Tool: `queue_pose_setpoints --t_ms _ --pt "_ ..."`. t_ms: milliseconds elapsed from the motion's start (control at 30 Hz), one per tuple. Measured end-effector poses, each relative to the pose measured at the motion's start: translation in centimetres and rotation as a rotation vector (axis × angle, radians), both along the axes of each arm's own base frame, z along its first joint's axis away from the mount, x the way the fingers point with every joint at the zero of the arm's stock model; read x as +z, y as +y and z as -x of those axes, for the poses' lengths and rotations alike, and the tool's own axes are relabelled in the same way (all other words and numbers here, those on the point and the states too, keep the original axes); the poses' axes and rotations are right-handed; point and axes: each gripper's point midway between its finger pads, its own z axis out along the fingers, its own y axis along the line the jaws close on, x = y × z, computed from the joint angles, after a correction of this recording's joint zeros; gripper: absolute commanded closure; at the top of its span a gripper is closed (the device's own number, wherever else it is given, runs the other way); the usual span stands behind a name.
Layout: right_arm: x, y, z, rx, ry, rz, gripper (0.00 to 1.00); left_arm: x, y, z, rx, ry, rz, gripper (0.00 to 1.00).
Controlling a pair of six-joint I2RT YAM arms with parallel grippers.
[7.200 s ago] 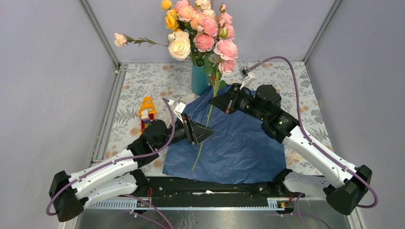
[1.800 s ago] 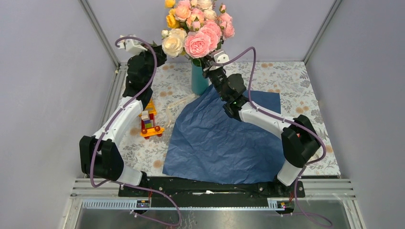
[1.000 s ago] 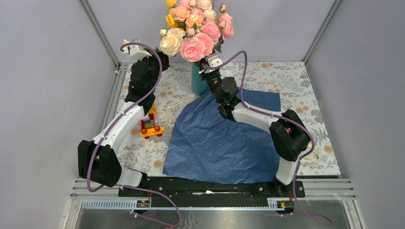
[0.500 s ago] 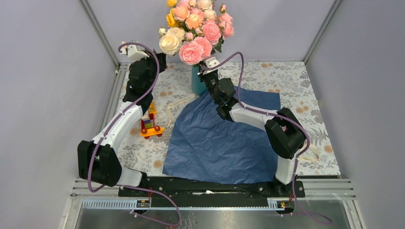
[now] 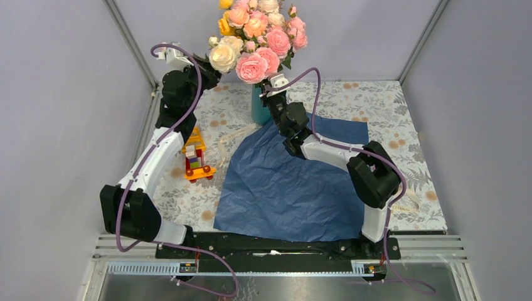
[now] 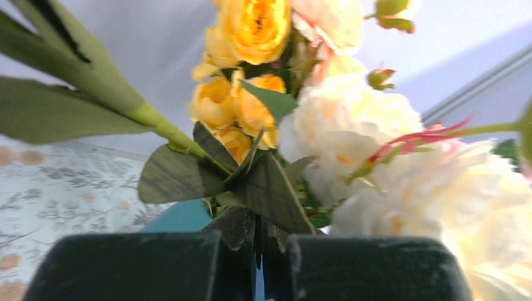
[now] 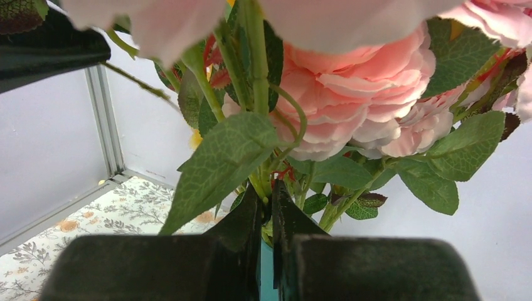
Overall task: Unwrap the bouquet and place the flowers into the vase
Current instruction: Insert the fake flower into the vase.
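Observation:
The teal vase [image 5: 260,108] stands at the back of the table, full of roses. A pink flower [image 5: 251,68] hangs just above my right gripper [image 5: 270,88]. In the right wrist view that gripper [image 7: 266,204] is shut on its green stem [image 7: 254,69] directly over the vase [image 7: 266,276]. My left gripper [image 5: 209,68] reaches in from the left beside the cream rose [image 5: 223,58]. In the left wrist view it [image 6: 266,241] is shut on dark leaves [image 6: 263,188] of a stem, with the vase [image 6: 182,216] behind. The bouquet's blue paper [image 5: 295,185] lies spread flat.
A toy of coloured bricks [image 5: 197,157] stands left of the paper, under the left arm. A pale ribbon [image 5: 231,139] lies between the toy and the paper. Yellow roses [image 6: 251,28] and a cream rose [image 6: 351,125] crowd the left wrist view. Walls close in the back and sides.
The left gripper has risen a good way up to the cream rose. The right gripper and its pink rose have sunk slightly towards the vase, then held still.

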Motion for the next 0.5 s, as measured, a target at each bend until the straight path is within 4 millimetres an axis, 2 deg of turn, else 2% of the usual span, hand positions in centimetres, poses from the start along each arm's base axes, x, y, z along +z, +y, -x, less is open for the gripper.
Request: queue_pose_setpoints --t_ms 167,300,500 --pt "0.0 -0.1 -0.1 -0.008 0.001 -0.004 1.0 1.3 -1.9 1.0 -0.109 -0.007 0.062 1.0" --pt "0.0 -0.3 -0.1 -0.016 0.004 -0.007 1.0 1.4 -2.9 1.6 -0.17 0.008 0.096 1.0" --pt "-0.1 -0.4 -0.2 -0.026 0.01 -0.01 1.0 1.1 -3.3 1.6 -0.185 0.017 0.101 1.0"
